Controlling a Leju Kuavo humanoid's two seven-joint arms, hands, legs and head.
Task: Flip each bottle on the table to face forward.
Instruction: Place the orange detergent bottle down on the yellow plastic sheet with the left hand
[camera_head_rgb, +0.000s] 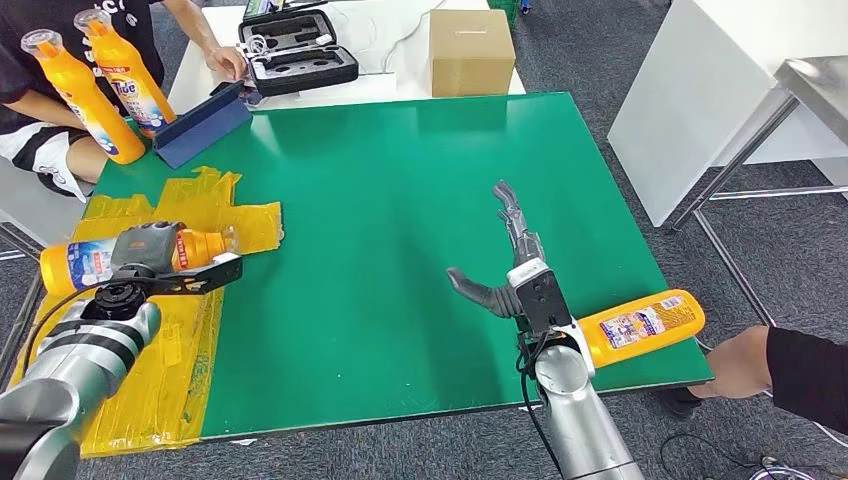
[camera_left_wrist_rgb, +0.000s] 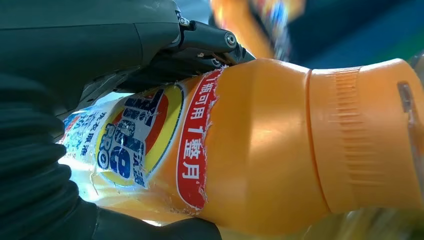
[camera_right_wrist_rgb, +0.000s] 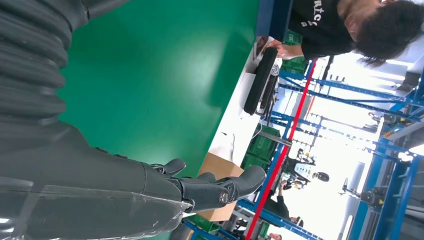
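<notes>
Bright even light; left wrist background blurred, right wrist windows overexposed.

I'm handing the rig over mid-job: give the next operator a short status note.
Left hand grips an orange bottle held above the yellow tape at the table's left edge, front label visible in the left wrist view.
Right hand is open over the green table, holding nothing.
A second bottle lies at the near right edge, by a person's knee: not yet picked up.
Left: set the first down, then handle the second.
</notes>
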